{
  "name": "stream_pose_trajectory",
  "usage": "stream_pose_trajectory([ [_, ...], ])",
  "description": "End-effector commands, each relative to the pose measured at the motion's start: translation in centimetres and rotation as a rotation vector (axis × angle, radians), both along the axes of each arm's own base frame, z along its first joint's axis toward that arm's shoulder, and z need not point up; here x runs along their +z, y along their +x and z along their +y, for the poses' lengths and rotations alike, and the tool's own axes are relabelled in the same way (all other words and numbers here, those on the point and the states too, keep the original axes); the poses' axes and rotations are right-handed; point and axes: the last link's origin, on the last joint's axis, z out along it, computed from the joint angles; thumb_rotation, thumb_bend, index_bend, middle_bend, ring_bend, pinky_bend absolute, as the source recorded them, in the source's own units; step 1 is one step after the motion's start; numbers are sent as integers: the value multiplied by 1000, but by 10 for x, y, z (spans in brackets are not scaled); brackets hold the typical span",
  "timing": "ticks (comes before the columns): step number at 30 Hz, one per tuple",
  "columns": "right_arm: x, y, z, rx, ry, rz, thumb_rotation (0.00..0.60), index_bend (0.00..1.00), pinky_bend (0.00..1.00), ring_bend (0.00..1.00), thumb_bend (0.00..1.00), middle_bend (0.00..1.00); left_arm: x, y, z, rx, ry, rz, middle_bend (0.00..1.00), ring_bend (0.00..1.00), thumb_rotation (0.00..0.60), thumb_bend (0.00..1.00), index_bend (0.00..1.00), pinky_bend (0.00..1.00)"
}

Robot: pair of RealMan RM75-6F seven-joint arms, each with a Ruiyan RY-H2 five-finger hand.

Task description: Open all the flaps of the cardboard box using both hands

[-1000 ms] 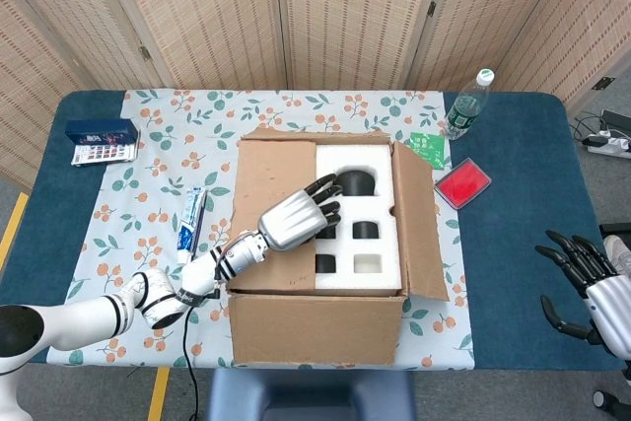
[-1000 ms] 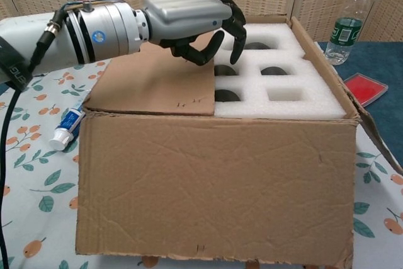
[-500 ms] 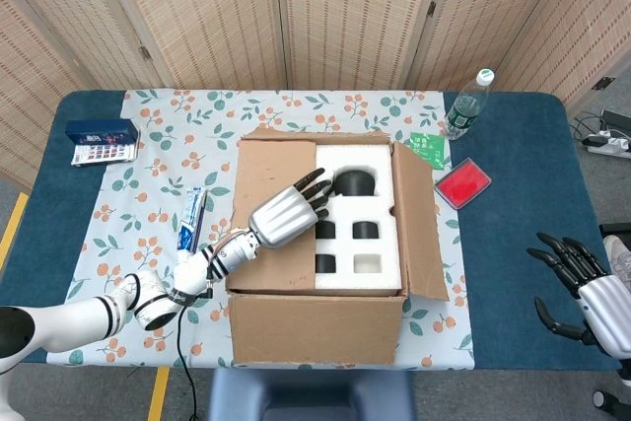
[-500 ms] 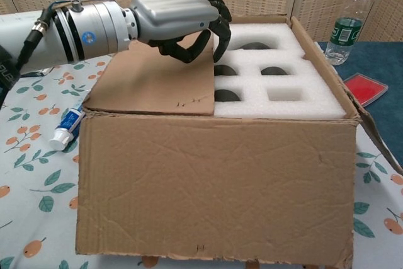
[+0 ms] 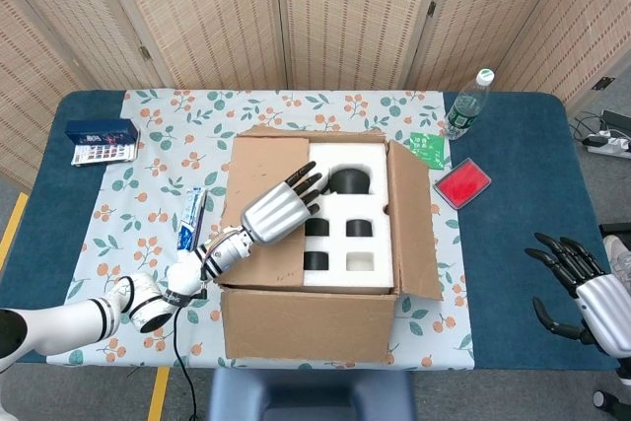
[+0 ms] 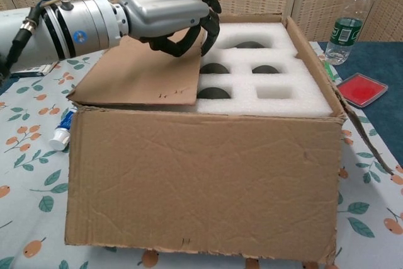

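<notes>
Sitting near the middle of the worktop [image 5: 513, 145], on a floral cloth [image 5: 148, 194], the cardboard box [image 5: 311, 322] has its near side facing the chest camera. Its left flap [image 5: 261, 170] lies folded in over the top, covering the left part of the white foam insert [image 5: 350, 219], whose round and square pockets show to the right. The right flap [image 5: 414, 219] is open and leans outward, and a narrow far flap [image 5: 315, 133] stands along the far edge. The left robot hand [image 5: 276, 209] reaches over the left flap from the near left, its dark fingers [image 6: 208, 4] curled down at the flap's free edge, above the foam; whether they actually hook that edge cannot be told. The right robot hand [image 5: 577, 288] is well apart from the box at the near right, fingers spread and holding nothing. A water bottle [image 5: 466, 104] and a red tray [image 5: 462, 183] lie to the far right, a toothpaste tube [image 5: 189, 217] just left of the box, and a blue box [image 5: 102, 141] at the far left.
</notes>
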Motion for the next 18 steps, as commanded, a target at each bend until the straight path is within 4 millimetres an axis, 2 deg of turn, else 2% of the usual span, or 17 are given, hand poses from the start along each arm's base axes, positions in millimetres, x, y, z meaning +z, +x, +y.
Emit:
stream_pose_trajectory([
  [1,-1,0,0,-1,2,0,416,135,72,113,559,84,5,0,-1,-4,14,-13,371,149,600,1000,549,77],
  [12,-3,1,0,3,12,2,416,135,72,113,559,84,28,0,-3,-7,75,-50,371,149,600,1000,550,77],
  [18,-4,2,0,7,18,5,415,135,72,113,558,84,48,1,-3,-10,119,-66,371,149,600,1000,550,77],
])
